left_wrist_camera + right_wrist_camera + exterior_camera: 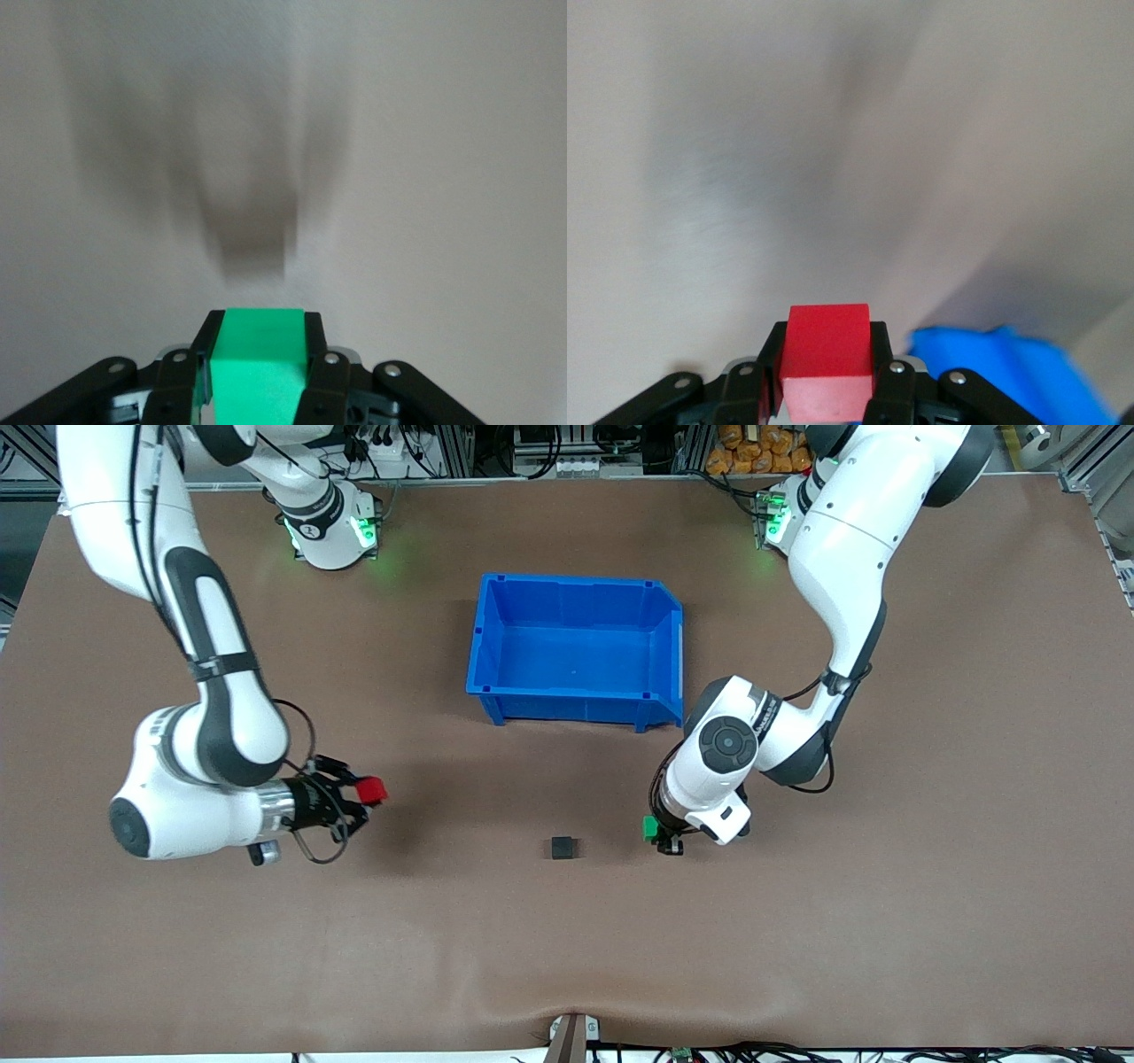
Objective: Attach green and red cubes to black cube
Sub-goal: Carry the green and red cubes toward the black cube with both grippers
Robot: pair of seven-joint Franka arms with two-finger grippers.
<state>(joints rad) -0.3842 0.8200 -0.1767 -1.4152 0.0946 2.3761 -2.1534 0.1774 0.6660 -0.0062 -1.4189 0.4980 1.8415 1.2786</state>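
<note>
Both pickups look done: left gripper (660, 834) clamps the green cube (650, 828) at the black cube's (563, 848) three o'clock, right gripper (361, 797) clamps the red cube (372, 789) toward nine; both attachments remain.

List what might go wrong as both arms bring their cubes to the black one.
1. The black cube sits loose on the table; a push from one side may slide it.
2. The left hand with the green cube and the right hand with the red cube converge on one spot and may collide.
</note>
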